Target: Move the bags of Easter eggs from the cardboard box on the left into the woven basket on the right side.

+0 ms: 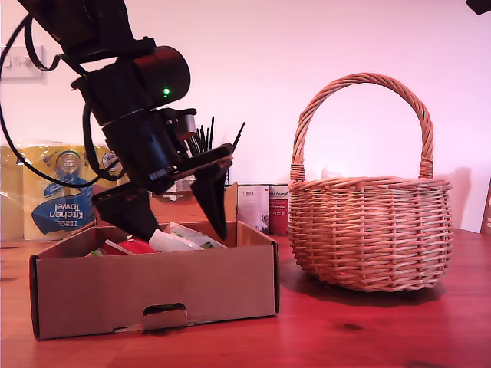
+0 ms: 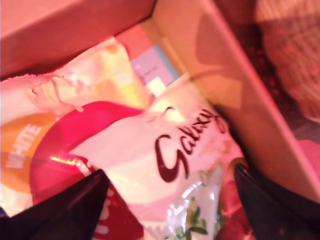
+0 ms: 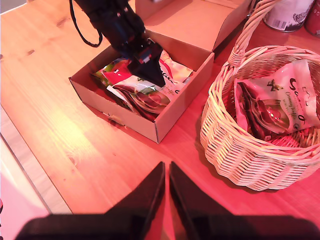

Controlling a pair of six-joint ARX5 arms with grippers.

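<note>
My first gripper (image 1: 180, 211) hangs inside the cardboard box (image 1: 153, 287), jaws spread wide and empty, straddling the cream Galaxy bag (image 2: 175, 165) that lies on top of the other bags of Easter eggs (image 3: 140, 90). A red packet (image 2: 70, 145) sits under that cream bag and overlaps it, so a pinch here may well catch both, or only a slippery fold that slides out on the lift. One finger (image 1: 211, 203) stands close to the box's wall nearest the woven basket (image 1: 372, 230); if it snags that wall, I'd expect the light box to drag or tip.

My second gripper (image 3: 166, 192) hovers over the bare counter (image 3: 75, 135) beside the box, jaws closed on nothing. At least one bag (image 3: 280, 100) already lies in the basket, whose tall handle (image 1: 360, 100) arches over the mouth, and a carried bag could clip it.
</note>
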